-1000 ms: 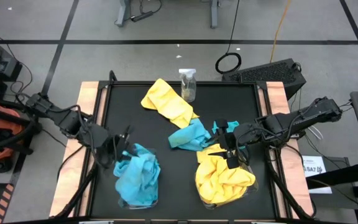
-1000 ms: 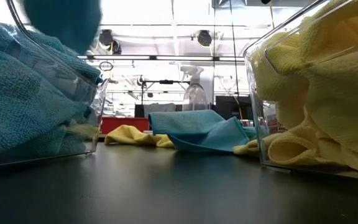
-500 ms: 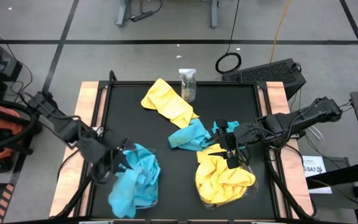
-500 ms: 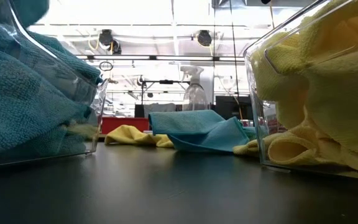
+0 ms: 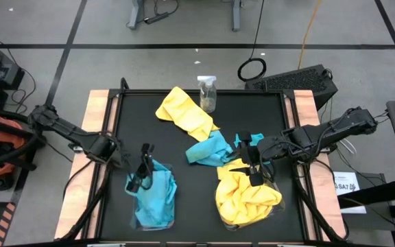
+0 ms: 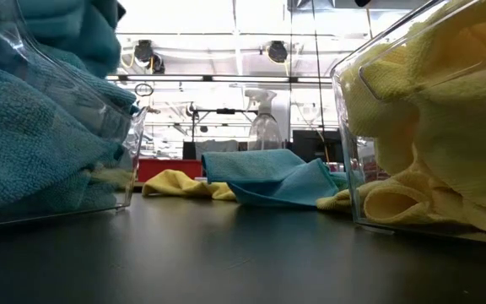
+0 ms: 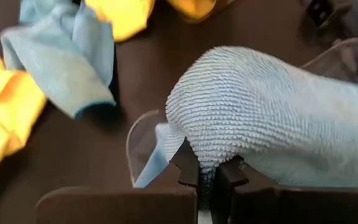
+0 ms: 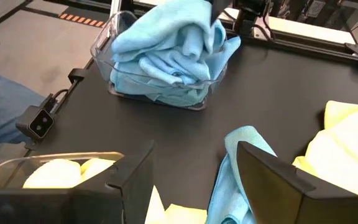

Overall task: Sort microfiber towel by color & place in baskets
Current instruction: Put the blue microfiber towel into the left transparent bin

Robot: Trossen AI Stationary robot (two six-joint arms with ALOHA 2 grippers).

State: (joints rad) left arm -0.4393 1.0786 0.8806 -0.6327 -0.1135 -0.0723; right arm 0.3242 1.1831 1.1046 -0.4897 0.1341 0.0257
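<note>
My left gripper (image 5: pixel 141 171) is over the left basket (image 5: pixel 134 223), shut on a turquoise microfiber towel (image 7: pixel 272 118). That towel lies on top of the blue pile (image 8: pixel 166 56) in this clear tub. My right gripper (image 8: pixel 194 180) hangs open and empty above the far end of the right basket (image 5: pixel 278 206), which is full of yellow towels (image 5: pixel 245 195). Loose on the black table lie a yellow towel (image 5: pixel 184 113) and a blue towel (image 5: pixel 208 149), whose near edge lies over another yellow one (image 6: pixel 180 181). My left gripper pinches a bunched fold of the turquoise towel (image 7: pixel 207 158) between its two fingertips. The fingers slant down from the table's left side. The cloth bulges out beyond the fingers and lies slack on the pile in the left basket.
A small clear spray bottle (image 5: pixel 207 92) stands at the table's far edge, next to the loose yellow towel. Bare black tabletop (image 5: pixel 194 199) lies between the two baskets. Wooden rails run along the table's left and right sides.
My left gripper has come down onto the left basket, still shut on the turquoise towel. Half a second ago the towel hung out over the basket's near left side; now it is gathered on top of the blue pile.
</note>
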